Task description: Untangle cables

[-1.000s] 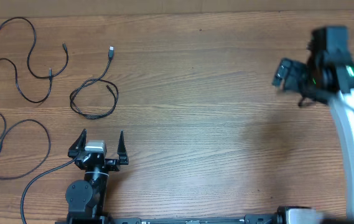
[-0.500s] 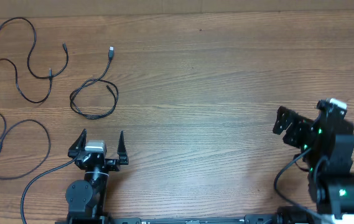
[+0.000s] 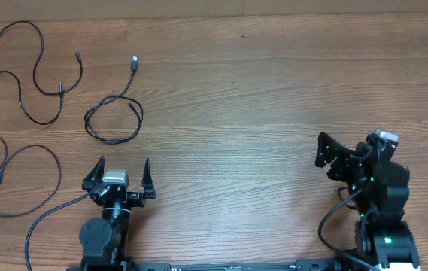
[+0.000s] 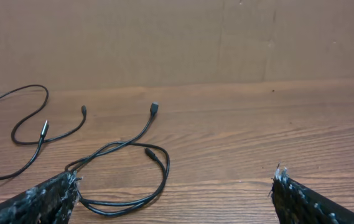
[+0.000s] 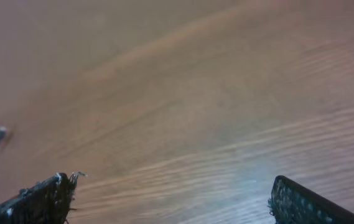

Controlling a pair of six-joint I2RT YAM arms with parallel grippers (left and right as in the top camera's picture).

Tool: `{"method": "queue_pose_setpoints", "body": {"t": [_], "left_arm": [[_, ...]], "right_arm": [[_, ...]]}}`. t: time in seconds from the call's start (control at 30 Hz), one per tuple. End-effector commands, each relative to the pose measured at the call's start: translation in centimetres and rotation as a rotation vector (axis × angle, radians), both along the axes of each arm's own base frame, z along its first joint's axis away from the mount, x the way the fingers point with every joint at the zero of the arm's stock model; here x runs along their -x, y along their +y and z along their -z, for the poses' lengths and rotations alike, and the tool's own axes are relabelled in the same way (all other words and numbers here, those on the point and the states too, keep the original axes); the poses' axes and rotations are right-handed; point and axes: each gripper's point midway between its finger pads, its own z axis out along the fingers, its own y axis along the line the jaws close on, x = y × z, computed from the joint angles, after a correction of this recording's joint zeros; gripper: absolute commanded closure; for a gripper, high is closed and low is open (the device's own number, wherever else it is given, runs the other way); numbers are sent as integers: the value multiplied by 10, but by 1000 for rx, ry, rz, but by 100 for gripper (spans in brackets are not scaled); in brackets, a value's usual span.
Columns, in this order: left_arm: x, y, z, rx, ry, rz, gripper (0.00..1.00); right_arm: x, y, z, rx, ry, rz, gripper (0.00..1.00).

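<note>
Wood-grain table (image 3: 259, 90), brown cardboard wall (image 4: 164, 37) behind, cables (image 4: 153, 109) lying apart

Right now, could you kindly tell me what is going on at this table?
Nothing is being handled. Three cables lie apart on the table's left: a wavy cable, a looped cable with a silver plug, and an edge cable. The left gripper and right gripper are open and empty, clear of them.

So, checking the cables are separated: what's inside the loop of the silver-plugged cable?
Only bare table and the silver-plugged cable's own black plug end, curled inward. No other cable crosses it. Nothing covers the loop, so nothing there is hidden.
</note>
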Motion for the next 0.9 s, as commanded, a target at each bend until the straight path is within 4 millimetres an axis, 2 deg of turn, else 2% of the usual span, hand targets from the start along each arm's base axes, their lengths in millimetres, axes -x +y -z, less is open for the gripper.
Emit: {"method": "queue_pose_setpoints", "body": {"t": [0.0,0.2,0.37,0.67,0.87], "left_arm": [[0,1,1,13,-4,-2,1],[0,1,1,13,-4,-3,1],[0,1,1,13,-4,-3,1],[0,1,1,13,-4,-3,0],[0,1,1,13,-4,-3,0]], "right_arm": [[6,-3,-5,-4,-79,5,0],[19,-20,-32,28,-256,97,0],[27,-20,-44,29,-359,101,0],[36,-22,-37,32,-442,118,0],[32,-22,-24,33,-440,118,0]]}}
